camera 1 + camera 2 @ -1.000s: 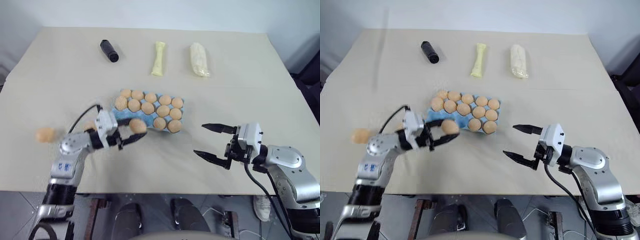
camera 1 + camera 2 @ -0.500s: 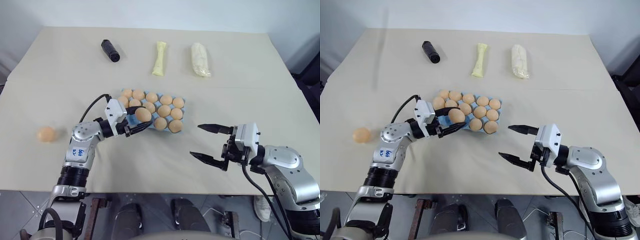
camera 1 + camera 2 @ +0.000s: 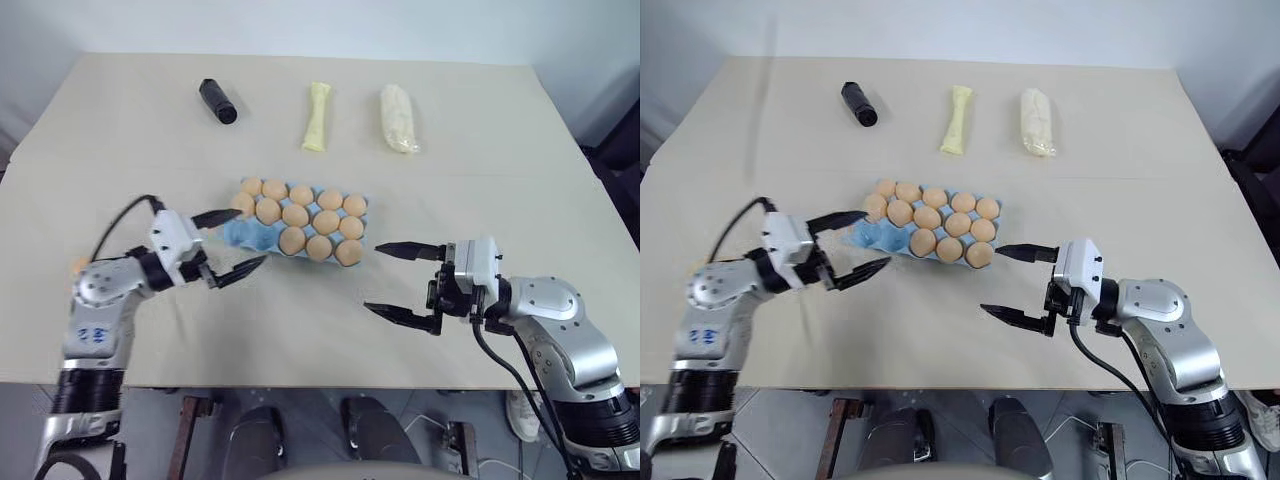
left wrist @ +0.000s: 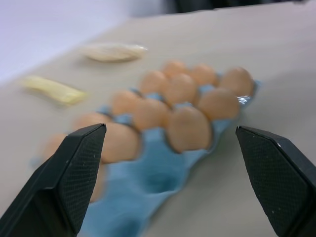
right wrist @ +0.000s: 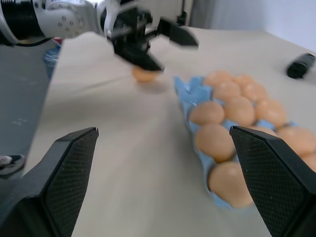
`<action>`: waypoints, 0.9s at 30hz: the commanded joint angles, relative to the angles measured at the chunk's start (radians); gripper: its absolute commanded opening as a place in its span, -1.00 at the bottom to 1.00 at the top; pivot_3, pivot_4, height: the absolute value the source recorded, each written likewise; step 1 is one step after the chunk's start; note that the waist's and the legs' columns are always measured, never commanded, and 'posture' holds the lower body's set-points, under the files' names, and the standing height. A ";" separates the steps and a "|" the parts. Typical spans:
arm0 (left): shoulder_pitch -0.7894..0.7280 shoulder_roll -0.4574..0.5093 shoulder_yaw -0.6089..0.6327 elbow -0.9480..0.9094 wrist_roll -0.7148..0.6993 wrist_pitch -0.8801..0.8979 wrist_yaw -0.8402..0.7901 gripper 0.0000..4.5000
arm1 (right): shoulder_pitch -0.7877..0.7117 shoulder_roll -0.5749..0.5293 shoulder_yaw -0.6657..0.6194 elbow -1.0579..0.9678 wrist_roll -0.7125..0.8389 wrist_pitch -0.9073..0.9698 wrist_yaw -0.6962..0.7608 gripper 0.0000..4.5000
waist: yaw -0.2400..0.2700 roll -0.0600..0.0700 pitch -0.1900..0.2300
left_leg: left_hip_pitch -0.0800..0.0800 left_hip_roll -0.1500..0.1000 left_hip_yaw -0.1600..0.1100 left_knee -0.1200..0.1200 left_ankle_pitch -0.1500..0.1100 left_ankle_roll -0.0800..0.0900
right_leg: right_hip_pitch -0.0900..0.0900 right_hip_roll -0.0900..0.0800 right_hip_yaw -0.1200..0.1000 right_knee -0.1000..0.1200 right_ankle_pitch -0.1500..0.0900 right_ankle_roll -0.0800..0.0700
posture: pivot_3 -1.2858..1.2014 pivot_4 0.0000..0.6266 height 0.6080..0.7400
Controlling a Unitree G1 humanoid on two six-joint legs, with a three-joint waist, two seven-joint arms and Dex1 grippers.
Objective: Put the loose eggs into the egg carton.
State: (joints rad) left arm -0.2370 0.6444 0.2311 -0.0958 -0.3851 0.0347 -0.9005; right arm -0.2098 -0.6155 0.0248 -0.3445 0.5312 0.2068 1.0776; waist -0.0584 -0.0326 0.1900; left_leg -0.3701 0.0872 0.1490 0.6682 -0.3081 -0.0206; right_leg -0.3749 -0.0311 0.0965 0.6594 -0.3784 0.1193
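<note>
Eggs number thirteen in the carton, two loose.

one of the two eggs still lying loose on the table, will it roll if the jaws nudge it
Probably. Each loose egg is smooth and rounded, lying on the flat table with nothing bracing it. It likely slips between hard jaws, and may crack if squeezed.

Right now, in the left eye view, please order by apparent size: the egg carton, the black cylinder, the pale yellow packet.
1. egg carton, clearly largest.
2. pale yellow packet.
3. black cylinder, smallest; both lie farther from the camera than the carton.
</note>
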 commanded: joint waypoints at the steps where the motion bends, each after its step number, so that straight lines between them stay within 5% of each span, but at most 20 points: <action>1: 0.110 0.023 0.165 -0.098 -0.071 0.069 0.078 0.99 | -0.028 0.019 0.015 0.004 0.019 -0.014 0.028 1.00 | 0.000 0.000 0.000 | 0.000 0.000 0.000 0.000 0.000 0.000 | 0.000 0.000 0.000 0.000 0.000 0.000 | 0.03 -0.52 1.00; 7: 0.417 -0.004 0.373 -0.125 -0.119 0.125 0.109 0.99 | -0.057 0.043 0.039 0.056 0.004 -0.048 0.063 1.00 | -0.013 -0.001 0.000 | 0.000 0.000 -0.001 -0.002 -0.001 0.000 | 0.000 -0.001 -0.001 -0.001 0.000 -0.001 | 0.03 -0.52 1.00; 11: 0.487 -0.026 0.404 -0.144 -0.149 0.144 0.126 0.99 | -0.078 0.061 0.040 0.090 -0.007 -0.081 0.075 1.00 | -0.008 -0.002 0.000 | 0.000 -0.001 -0.002 -0.002 -0.001 0.000 | 0.001 -0.002 -0.003 -0.002 -0.001 -0.001 | 0.03 -0.52 1.00; 18: 0.401 -0.037 0.308 -0.145 -0.155 0.194 0.154 0.99 | -0.096 0.067 0.042 0.116 -0.008 -0.099 0.101 1.00 | 0.002 -0.002 -0.001 | 0.000 -0.005 -0.002 -0.002 -0.002 0.003 | 0.002 -0.010 -0.011 -0.002 0.000 -0.002 | 0.03 -0.52 1.00; 27: 0.177 -0.016 0.132 0.139 0.025 0.093 0.162 0.99 | -0.079 0.056 0.022 0.081 -0.010 -0.083 0.069 1.00 | -0.003 -0.002 -0.001 | 0.000 -0.004 0.000 -0.003 -0.001 0.002 | -0.001 -0.009 -0.011 -0.003 0.001 -0.002 | 0.03 -0.52 1.00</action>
State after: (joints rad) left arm -0.0428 0.6130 0.3645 0.0218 -0.3807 0.1606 -0.7424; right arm -0.2957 -0.5478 0.0704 -0.2176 0.5127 0.1210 1.1581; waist -0.0618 -0.0349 0.1893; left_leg -0.3703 0.0833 0.1493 0.6649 -0.3096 -0.0183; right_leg -0.3758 -0.0396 0.0849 0.6566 -0.3779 0.1173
